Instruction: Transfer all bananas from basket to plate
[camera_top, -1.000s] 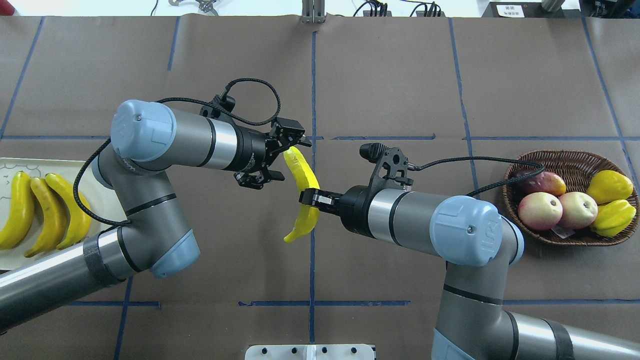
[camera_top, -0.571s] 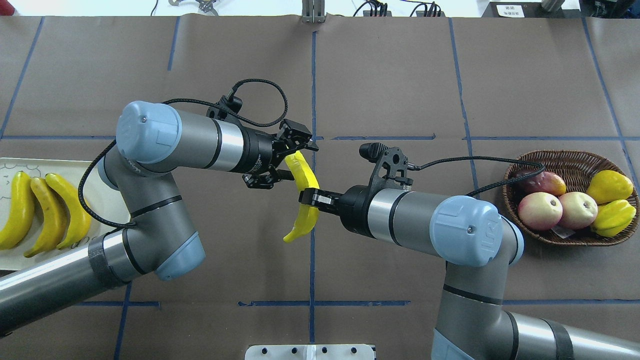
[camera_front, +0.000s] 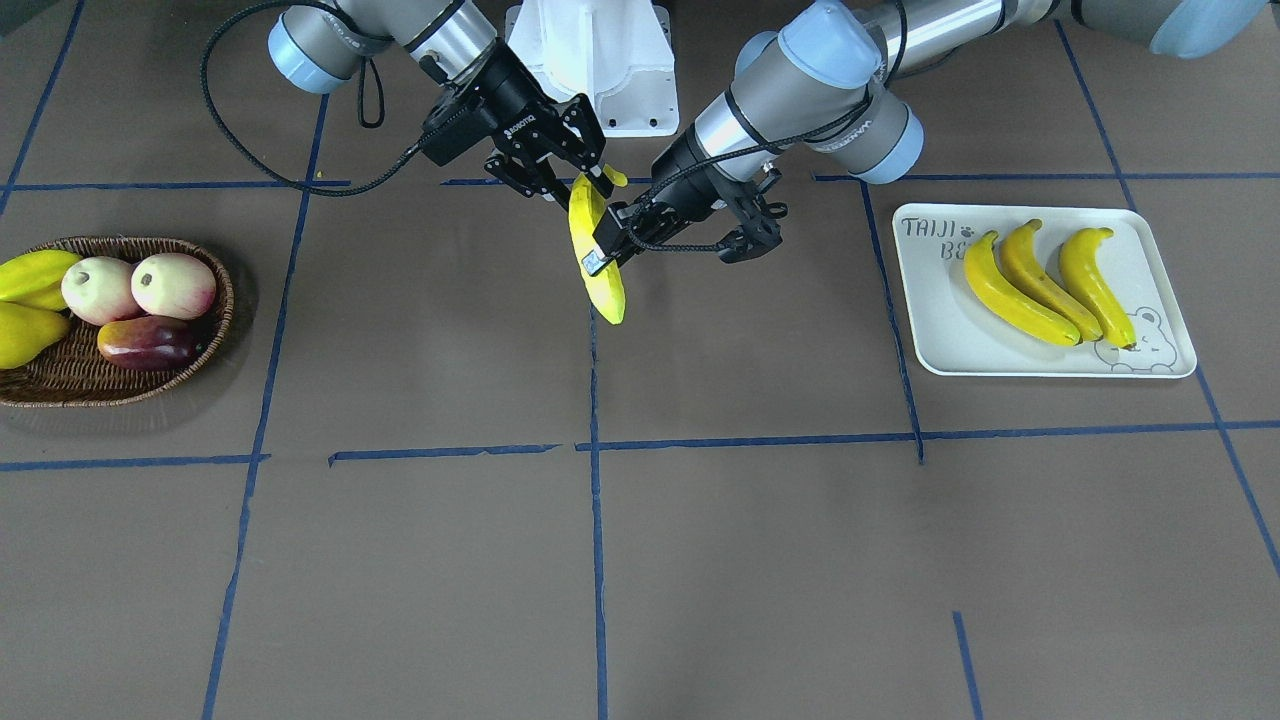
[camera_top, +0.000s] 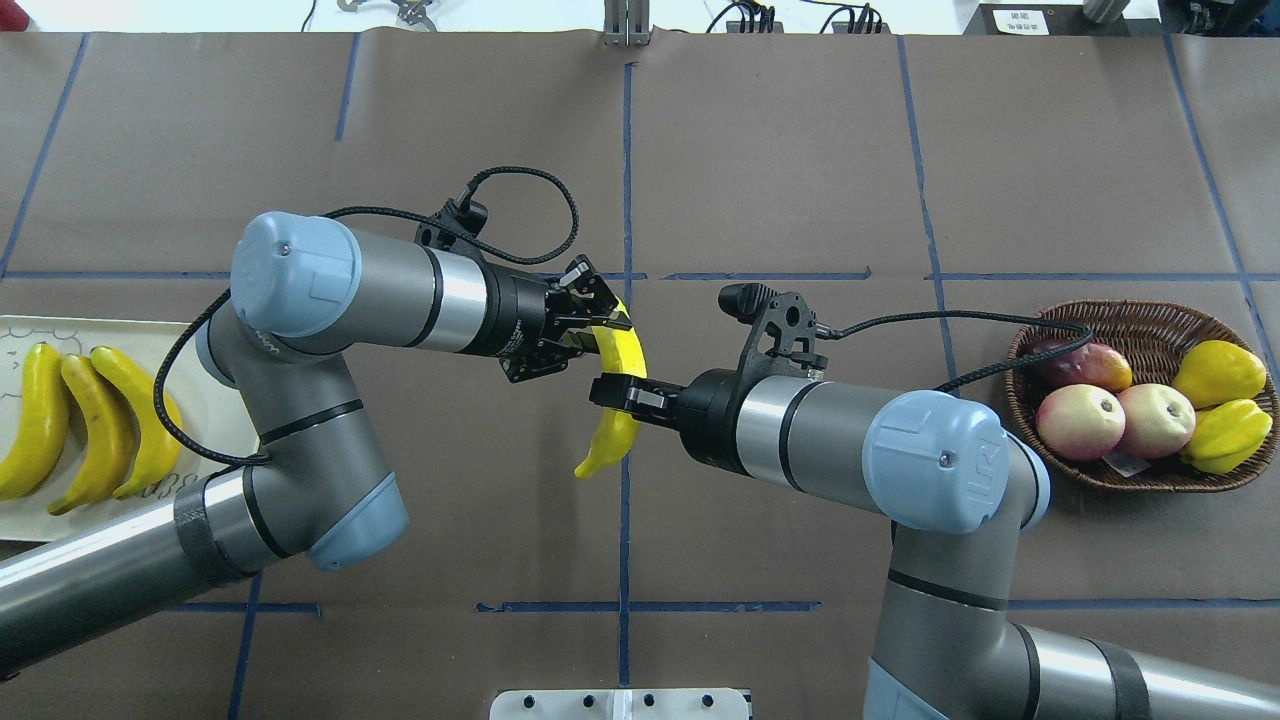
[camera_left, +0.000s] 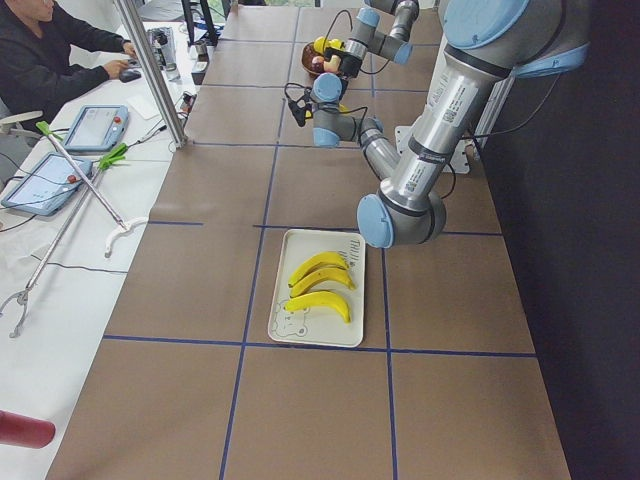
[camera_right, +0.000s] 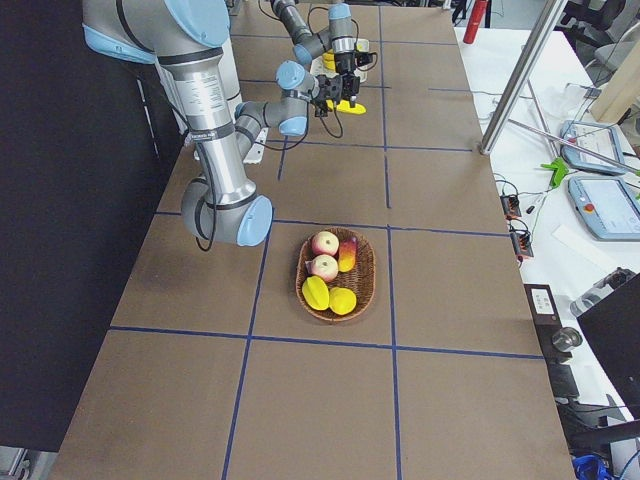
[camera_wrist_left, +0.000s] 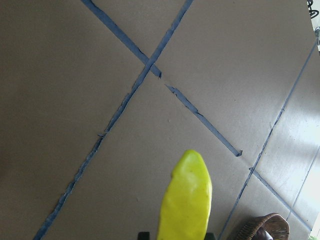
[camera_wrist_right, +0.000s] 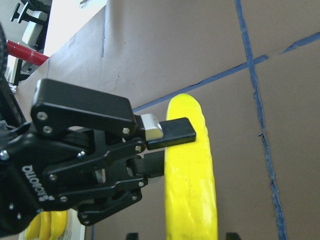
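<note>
Mid-desk, and it's a two-tool handover: the smooth, curved yellow banana (camera_top: 627, 352) hangs above the brown paper desk (camera_front: 700, 560). The right tool (camera_top: 620, 392) is opening around it, black fingers loosening on the glossy skin. The left tool (camera_top: 603, 330) is closed on the end that sits higher in the overhead view. From the right wrist view, a left finger (camera_wrist_right: 172, 131) lies flat against the peel.

Three bananas (camera_front: 1040, 285) lie side by side on the pale, round-cornered rectangular plate (camera_front: 940, 320) at the right of the front-facing view, with bare tray showing along its left side. At the far left of that view, the brown wicker basket (camera_front: 110, 385) holds round pinkish fruit (camera_front: 135, 288), a dark red one (camera_front: 148, 342) and ridged yellow pieces (camera_front: 30, 275). Wide bare paper, crossed by blue tape lines (camera_front: 596, 447), lies between basket, tools and plate.
</note>
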